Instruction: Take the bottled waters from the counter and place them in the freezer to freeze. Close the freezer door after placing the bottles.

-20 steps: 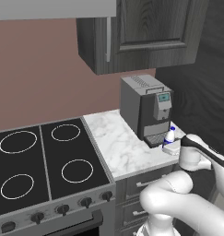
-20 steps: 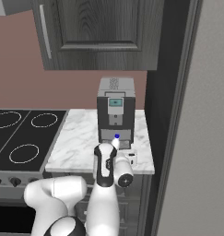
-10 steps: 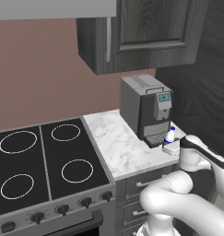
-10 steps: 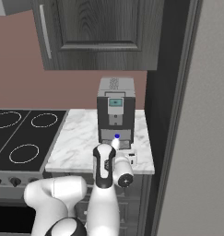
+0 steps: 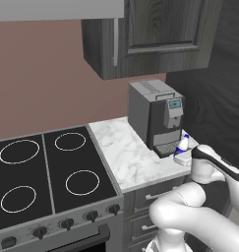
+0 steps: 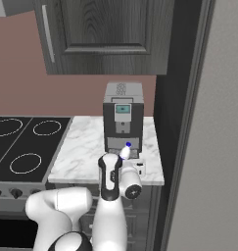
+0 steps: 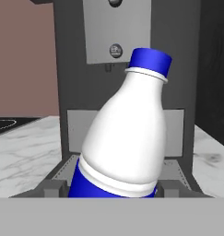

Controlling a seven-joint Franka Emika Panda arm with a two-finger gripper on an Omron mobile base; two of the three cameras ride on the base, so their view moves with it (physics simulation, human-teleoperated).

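At the far left lies the black stove top [image 5: 47, 172] with its four white rings, and just right of it begins the white marble surface [image 5: 123, 155], which runs on to the dark tall panel at the right. A grey coffee machine [image 5: 155, 115] stands at the back of that surface, under the dark wood wall cabinet [image 5: 145, 37]. Right in front of the machine's drip tray is a water bottle [image 7: 127, 138], white-bodied with a blue cap and a dark blue lower band; seen from my hand it looms very close and leans with its cap tipped toward the right. From the left base camera the same bottle [image 5: 183, 143] is a small tilted shape at the near right end of the surface, just beside my wrist. From the right base camera its blue cap [image 6: 128, 144] pokes up over my hand, with the machine directly behind it. My fingers [image 6: 135, 166] sit low at the bottle's base, close against it; their tips are hidden from me, so I cannot tell whether they are spread wide or already pressing on the bottle, nor whether its base rests on the surface. Furthest right, in the right base view, stands a broad light-grey panel [image 6: 213, 147]
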